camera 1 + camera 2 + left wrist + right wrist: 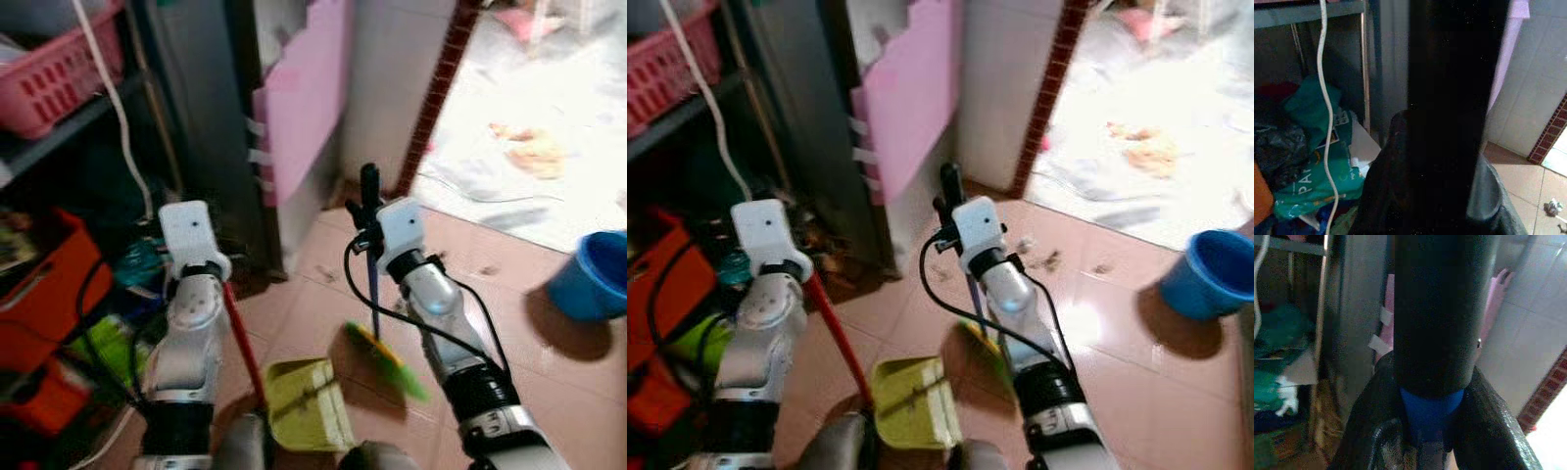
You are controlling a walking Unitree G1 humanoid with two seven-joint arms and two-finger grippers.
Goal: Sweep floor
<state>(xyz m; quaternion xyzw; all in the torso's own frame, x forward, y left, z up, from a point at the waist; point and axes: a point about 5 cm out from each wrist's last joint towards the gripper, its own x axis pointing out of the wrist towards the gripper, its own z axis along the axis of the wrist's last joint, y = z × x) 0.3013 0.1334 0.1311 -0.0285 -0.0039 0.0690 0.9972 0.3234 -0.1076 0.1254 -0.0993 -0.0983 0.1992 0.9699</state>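
Terracotta floor tiles point(1136, 372) await: the right tool point(369, 211) clamps the blue-handled broom point(375, 294), bristles at 6 o'clock, while the left tool point(211, 279) grips the red-handled dustpan point(306, 403) low to catch the debris point(1046, 260) at 12 o'clock.

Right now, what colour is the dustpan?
Yellow-green. The dustpan shows best in the left eye view, on the floor between the arms.
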